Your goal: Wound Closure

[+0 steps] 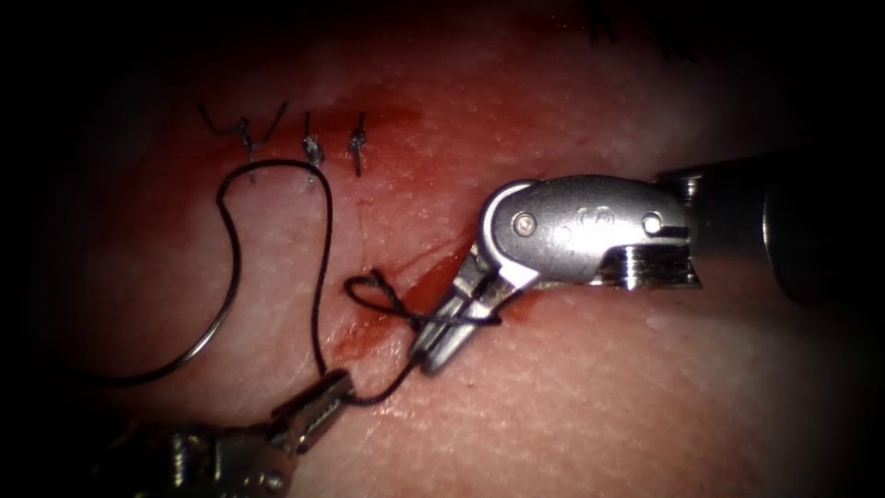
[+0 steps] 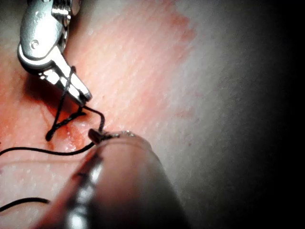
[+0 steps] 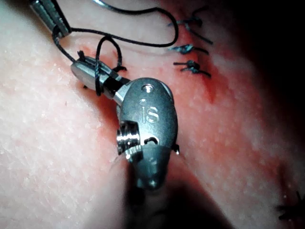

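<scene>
three tied knots (image 1: 312, 148) with short cut ends (image 1: 358, 166) sit in a row at the far left. red fluid (image 1: 359, 339) pools near the middle and smears beside the rightmost knot.

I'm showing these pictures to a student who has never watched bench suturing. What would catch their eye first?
First, the right hand over the red fluid at the cut, its jaws together, with thread wrapped round them. Next, the left hand, low and left of the cut, shut on that thread. Then the curved needle lying free on the tissue at far left, below three knotted stitches.
</scene>
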`<state>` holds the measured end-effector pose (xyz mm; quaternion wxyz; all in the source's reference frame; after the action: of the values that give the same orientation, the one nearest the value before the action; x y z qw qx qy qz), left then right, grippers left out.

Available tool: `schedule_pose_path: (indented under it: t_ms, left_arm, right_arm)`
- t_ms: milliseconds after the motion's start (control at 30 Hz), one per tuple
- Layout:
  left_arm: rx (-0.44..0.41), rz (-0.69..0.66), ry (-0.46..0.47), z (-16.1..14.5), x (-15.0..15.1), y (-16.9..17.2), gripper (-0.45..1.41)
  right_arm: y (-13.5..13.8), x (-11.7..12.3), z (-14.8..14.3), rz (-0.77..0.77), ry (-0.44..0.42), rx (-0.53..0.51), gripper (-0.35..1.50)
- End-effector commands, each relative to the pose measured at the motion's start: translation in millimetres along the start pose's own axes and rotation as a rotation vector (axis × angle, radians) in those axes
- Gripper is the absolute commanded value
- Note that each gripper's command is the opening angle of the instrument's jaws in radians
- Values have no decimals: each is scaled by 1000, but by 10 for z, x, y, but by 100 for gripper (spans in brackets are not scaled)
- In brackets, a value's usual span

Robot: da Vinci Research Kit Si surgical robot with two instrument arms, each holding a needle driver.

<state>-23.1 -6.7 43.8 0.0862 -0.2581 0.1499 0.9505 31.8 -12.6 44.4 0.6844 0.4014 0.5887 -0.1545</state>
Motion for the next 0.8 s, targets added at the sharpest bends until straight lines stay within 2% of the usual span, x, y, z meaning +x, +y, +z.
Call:
schedule_pose_path:
  t_ms: [33, 167, 400, 800]
  left_arm:
    - [0, -1, -1, 3, 1, 9, -45]
    - [5, 4, -8, -8, 2, 18, -45]
    - [-5, 12, -33, -27, 9, 63, -45]
    - [-40, 11, -47, -85, 14, 120, -45]
  right_arm:
    - [10, -2, 3, -7, 14, -1, -35]
    - [14, 1, -2, 4, 31, -20, -35]
    - [28, -2, -9, 21, 32, -54, -35]
    - [68, -15, -13, 39, 23, -118, -35]
